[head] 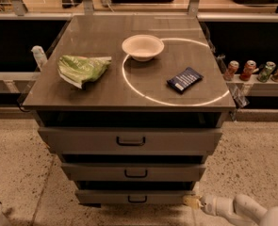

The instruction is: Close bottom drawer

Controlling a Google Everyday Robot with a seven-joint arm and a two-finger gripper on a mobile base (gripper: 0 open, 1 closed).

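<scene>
Bottom drawer (105,197): the lowest and narrowest-looking of three grey metal drawer fronts in the cabinet, carrying a small dark loop handle (137,199) at its middle and sitting just above the speckled stone floor (16,173). A dark strip of open tray shows above its front panel, so it appears to stand out a little from the cabinet body and the closing is judged not yet finished. The robot's gripper (191,201), pale-tipped on a white arm (242,208) that enters from the lower right corner, lies at the right-hand end of that front panel, level with it and touching or just beside it; which of the two cannot be told, but the claw is shut. The drawer's long axis runs left to right across the scene, with the handle well to the left of the gripper, while the closing travel runs straight back into the cabinet, away from the onlooker; a push at the panel's end rather than its middle may skew the drawer on its runners. Above it come the mid-width grey drawer (96,172) and the widest grey drawer (82,140). The brown cabinet top (105,93) bears a round white bowl (142,47), a crumpled green bag (83,68) and a flat dark blue packet (184,79).
</scene>
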